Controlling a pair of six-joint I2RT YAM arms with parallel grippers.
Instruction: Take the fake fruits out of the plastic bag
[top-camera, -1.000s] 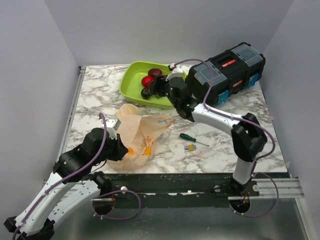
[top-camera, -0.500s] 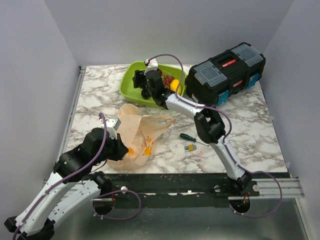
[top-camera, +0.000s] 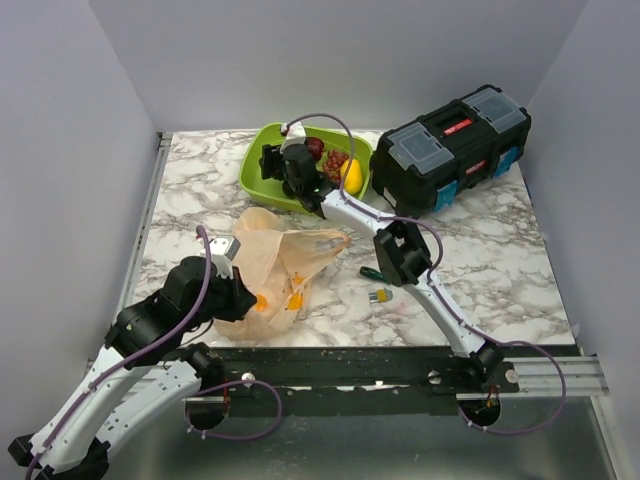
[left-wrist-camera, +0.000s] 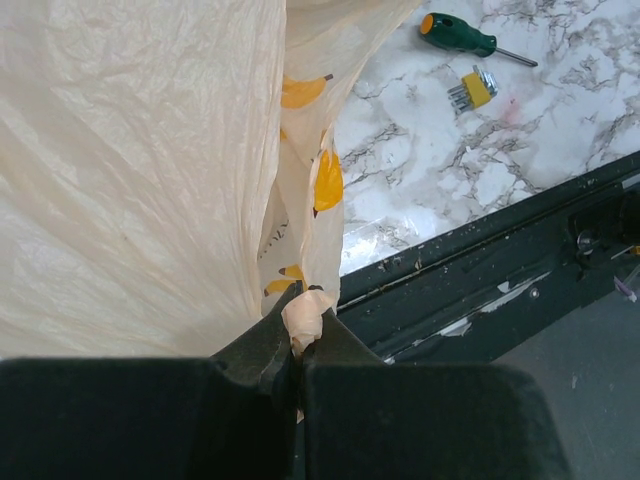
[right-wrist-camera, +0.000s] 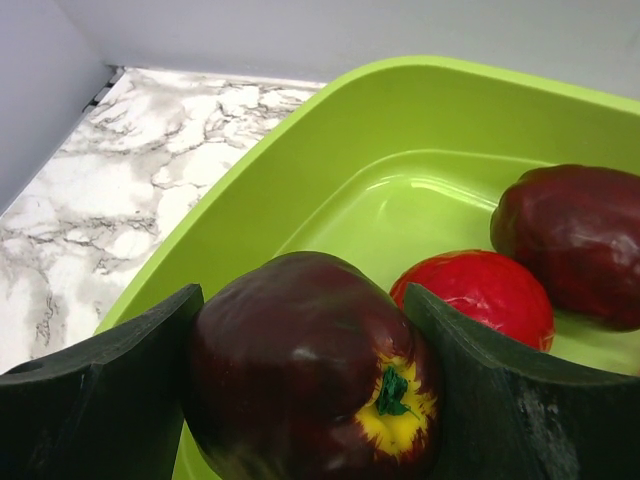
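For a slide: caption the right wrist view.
Right gripper holds a dark purple fruit over the green tray, a red fruit lying inside.

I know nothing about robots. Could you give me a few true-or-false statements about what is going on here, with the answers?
1. The right hand holds a glossy dark purple toy fruit over the lime-green plastic tray. True.
2. The left hand is open and empty. False: it is shut on a pinch of the thin pale-orange plastic bag.
3. The tray has nothing lying in it. False: a red toy fruit and a yellow toy fruit, among others, lie in it.
4. A small green-handled screwdriver lies on the marble-patterned table near the bag. True.
5. The black plastic toolbox has its lid open. False: the lid is closed.
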